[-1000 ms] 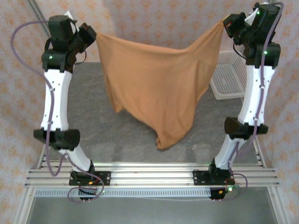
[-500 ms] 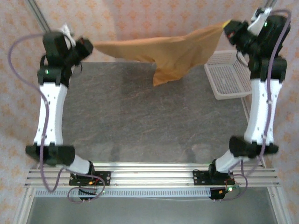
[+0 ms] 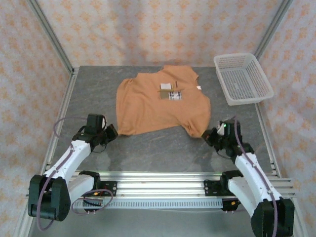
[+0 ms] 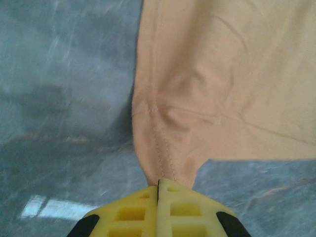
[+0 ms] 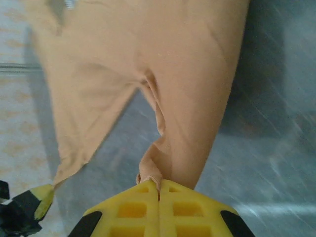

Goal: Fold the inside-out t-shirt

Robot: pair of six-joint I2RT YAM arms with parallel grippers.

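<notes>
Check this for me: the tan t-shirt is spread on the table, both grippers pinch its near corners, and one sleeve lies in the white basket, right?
Not quite. The top view shows the t-shirt wholly on the table, apart from the white basket. The left gripper and right gripper do each pinch a near corner.

Even soft light; both wrist views motion-blurred

No legible text is showing: the small white labels lying near the collar of the inside-out t-shirt are appearing too small and blurred to be read.
</notes>
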